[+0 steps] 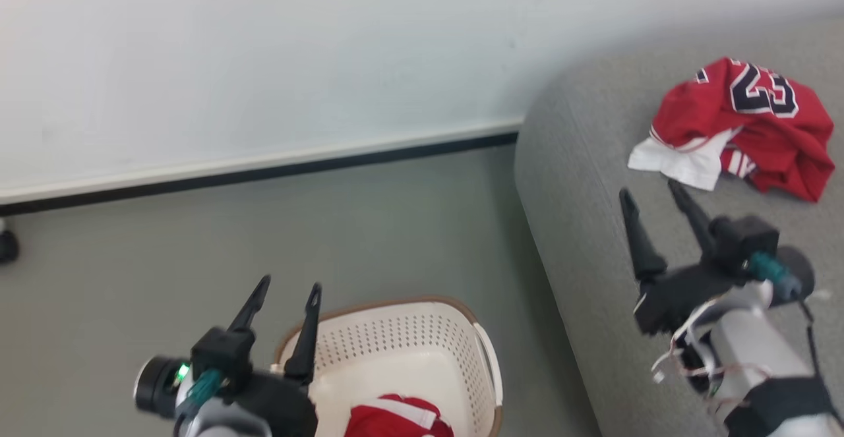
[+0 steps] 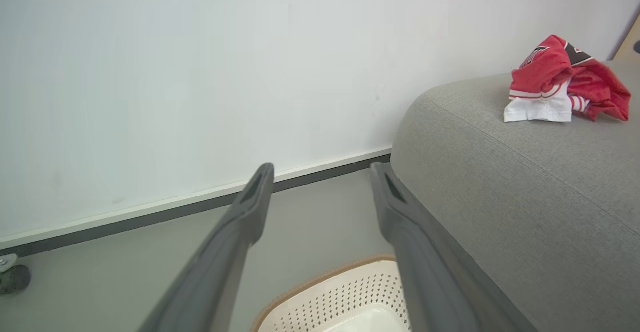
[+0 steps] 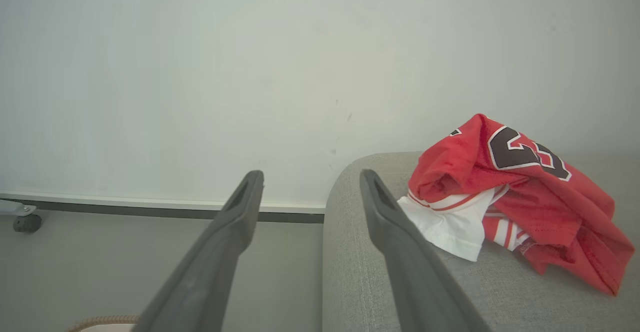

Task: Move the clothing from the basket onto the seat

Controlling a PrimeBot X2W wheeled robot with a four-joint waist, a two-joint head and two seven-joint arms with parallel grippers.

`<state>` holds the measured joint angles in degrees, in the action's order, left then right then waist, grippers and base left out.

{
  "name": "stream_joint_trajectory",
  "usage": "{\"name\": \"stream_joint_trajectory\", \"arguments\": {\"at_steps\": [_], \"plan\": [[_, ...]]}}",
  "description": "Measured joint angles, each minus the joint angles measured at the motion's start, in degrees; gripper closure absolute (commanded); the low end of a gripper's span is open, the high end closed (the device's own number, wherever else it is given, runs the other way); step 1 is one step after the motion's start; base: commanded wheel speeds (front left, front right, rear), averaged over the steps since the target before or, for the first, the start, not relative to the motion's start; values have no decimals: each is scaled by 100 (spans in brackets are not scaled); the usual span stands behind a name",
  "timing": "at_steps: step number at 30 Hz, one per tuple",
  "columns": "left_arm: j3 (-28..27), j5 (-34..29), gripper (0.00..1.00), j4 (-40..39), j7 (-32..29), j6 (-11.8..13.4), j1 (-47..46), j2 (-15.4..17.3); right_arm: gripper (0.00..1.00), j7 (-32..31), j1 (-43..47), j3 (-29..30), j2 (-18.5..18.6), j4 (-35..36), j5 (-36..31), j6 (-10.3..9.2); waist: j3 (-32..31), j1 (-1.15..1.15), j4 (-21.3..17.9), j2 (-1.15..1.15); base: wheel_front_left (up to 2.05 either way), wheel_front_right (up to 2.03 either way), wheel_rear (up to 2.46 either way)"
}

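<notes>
Red crumpled clothing (image 1: 784,140), grey seat (image 1: 580,193), perforated basket (image 1: 395,338)

Seat (image 1: 580,226), beneath the right jaws: grey woven upholstery cloth, matt, slightly coarse, one stitched seam. Clothing (image 1: 778,134), just beyond the right jaws: thin red cloth, finely pitted, with a plain white cloth panel. Basket (image 1: 395,338), below the left jaws: smooth cream plastic, perforated, brown woven-look rim; red-and-white garment (image 1: 395,420) of thin cloth inside. Left gripper (image 1: 289,283) and right gripper (image 1: 649,188): fingers (image 2: 240,232) dark, matt, plastic-looking. Floor (image 1: 132,279): grey, smooth, matt. Wall (image 1: 264,61): white, smooth, matt.
</notes>
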<state>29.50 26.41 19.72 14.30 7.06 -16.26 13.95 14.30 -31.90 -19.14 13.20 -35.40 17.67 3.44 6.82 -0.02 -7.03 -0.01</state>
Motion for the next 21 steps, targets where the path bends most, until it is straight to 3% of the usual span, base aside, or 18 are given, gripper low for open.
{"name": "stream_joint_trajectory", "arguments": {"at_steps": [3, 12, 21], "plan": [[-256, 68, 0, -186, 0, 1, 429, 40, 0, 0, 489, 11, -131, 382, -3, -187, -248, 1, 156, 0, 0, 0, 0], [-971, -18, 0, -600, 0, 5, 1341, 34, 0, 0, 1560, 27, -315, 1244, -9, -499, -710, 1, 435, 0, 0, 0, 0], [-1488, -292, 0, -1014, 0, 7, 1920, -165, 0, 0, 2332, 156, -310, 1948, -23, -655, -929, 1, 568, 1, 0, 0, 0]]}}
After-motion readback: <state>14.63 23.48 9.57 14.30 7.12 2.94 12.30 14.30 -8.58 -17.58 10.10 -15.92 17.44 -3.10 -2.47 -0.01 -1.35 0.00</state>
